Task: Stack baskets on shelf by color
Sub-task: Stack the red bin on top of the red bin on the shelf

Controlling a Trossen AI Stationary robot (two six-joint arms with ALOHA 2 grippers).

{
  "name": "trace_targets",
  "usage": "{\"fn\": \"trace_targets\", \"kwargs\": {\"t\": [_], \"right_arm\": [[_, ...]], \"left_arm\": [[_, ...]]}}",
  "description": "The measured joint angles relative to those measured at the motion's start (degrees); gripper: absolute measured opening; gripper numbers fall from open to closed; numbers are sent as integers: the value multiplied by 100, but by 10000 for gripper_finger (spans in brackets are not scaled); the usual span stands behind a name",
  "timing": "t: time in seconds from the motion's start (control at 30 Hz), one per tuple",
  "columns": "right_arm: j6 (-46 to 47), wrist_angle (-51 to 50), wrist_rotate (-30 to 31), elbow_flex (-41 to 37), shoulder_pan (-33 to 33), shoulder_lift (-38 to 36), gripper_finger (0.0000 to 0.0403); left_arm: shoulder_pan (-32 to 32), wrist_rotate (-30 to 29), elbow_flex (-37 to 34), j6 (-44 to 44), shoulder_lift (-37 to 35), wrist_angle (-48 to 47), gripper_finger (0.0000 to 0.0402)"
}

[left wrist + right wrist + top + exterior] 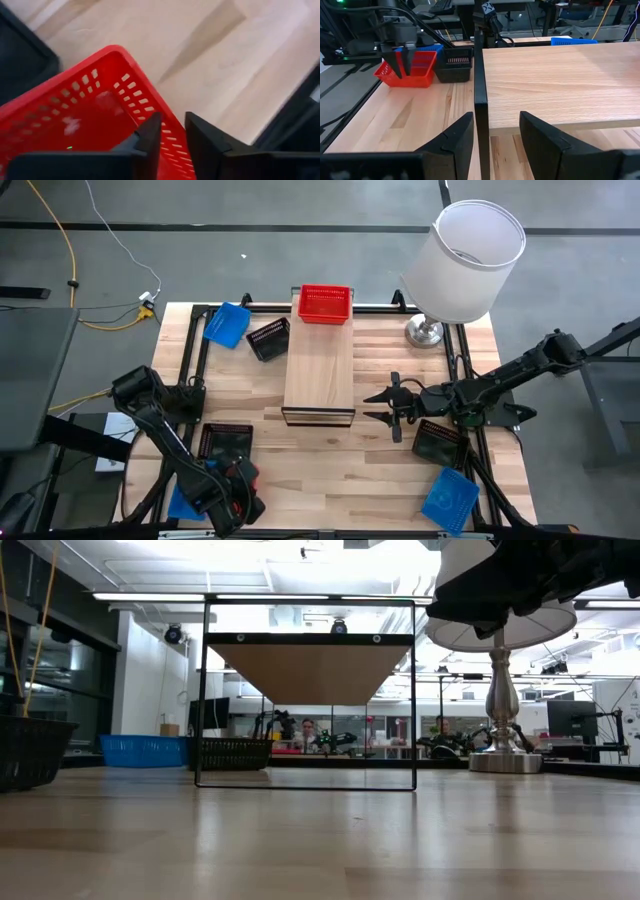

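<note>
Barely started: one red basket (325,304) sits on the far end of the shelf (319,370), nothing stacked on it yet. Off the shelf: a blue basket (228,324) and a black basket (268,338) near the table's far-left edge, a black (437,443) and a blue one (449,499) near the near-right corner, another black (225,442) near-left. Left gripper (171,142), low at the near-left corner, is closing on the wall of a second red basket (75,120). Right gripper (392,408) hangs level beside the shelf's right side, fingers spread, holding nothing.
</note>
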Motion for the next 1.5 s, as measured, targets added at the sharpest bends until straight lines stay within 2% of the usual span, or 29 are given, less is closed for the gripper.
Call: {"fn": "trace_targets", "kwargs": {"t": [0.1,0.17,0.37,0.63,0.83,1.07,1.23,1.5], "right_arm": [[1,0,0,0,0,0,149],[1,0,0,0,0,0,149],[1,1,0,0,1,0,149],[1,2,0,0,1,0,149],[1,-44,0,0,0,0,149],[1,-42,0,0,0,0,149],[0,-42,1,0,2,0,149],[1,-47,2,0,2,3,149]], "left_arm": [[43,24,4,252,-44,192,25],[73,26,56,450,-64,275,7],[246,1,496,1246,-69,324,3],[439,36,800,1754,-77,322,14],[330,10,800,1522,-77,227,49],[209,-419,800,1249,-75,-46,129],[205,-339,798,1112,40,-184,177],[210,9,796,522,359,-743,195]]}}
